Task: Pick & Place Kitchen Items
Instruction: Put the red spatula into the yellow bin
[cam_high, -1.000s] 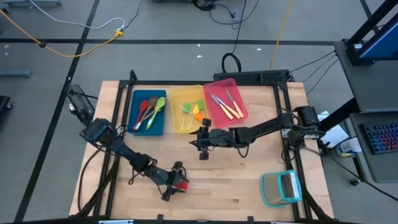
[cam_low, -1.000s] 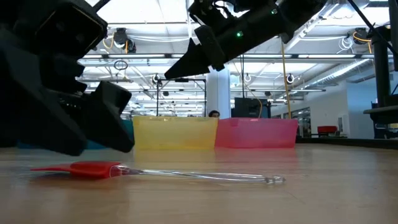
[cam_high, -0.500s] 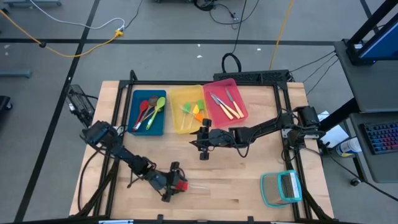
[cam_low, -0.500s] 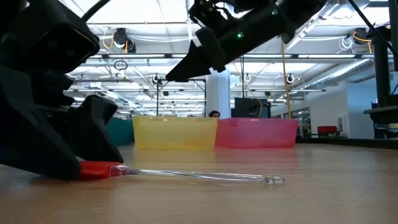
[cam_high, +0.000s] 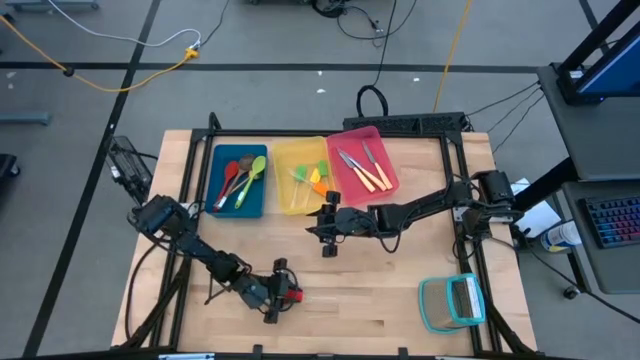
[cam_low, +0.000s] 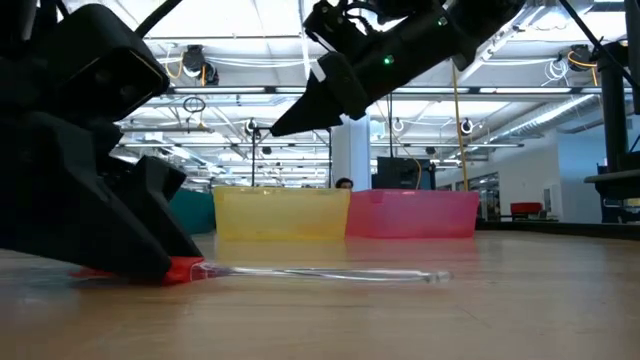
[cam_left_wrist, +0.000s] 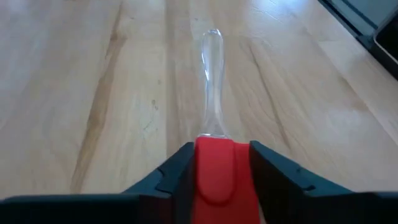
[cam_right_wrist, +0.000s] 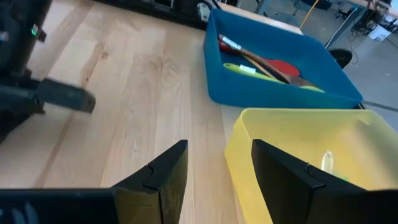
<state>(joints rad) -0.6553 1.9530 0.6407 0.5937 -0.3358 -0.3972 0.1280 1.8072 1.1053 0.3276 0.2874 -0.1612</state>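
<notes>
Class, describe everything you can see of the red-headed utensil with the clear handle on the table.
The red-headed utensil has a flat, rounded red head and a long, clear, glassy-looking handle with a rounded end. It lies flat on the wooden table, near its front edge and apart from the bins. The left end effector has a dark finger against each side of the head; the handle points away from it, untouched.

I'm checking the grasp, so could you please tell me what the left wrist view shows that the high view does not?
Only the left wrist view shows the left gripper's fingers flanking the red head of the spatula, with its clear handle pointing away across the table.

Only the high view shows the blue bin, yellow bin and pink bin holding utensils, the teal-framed object, and the right gripper waiting beside the yellow bin.

Both show the left gripper at the spatula's red head on the wooden table.
</notes>
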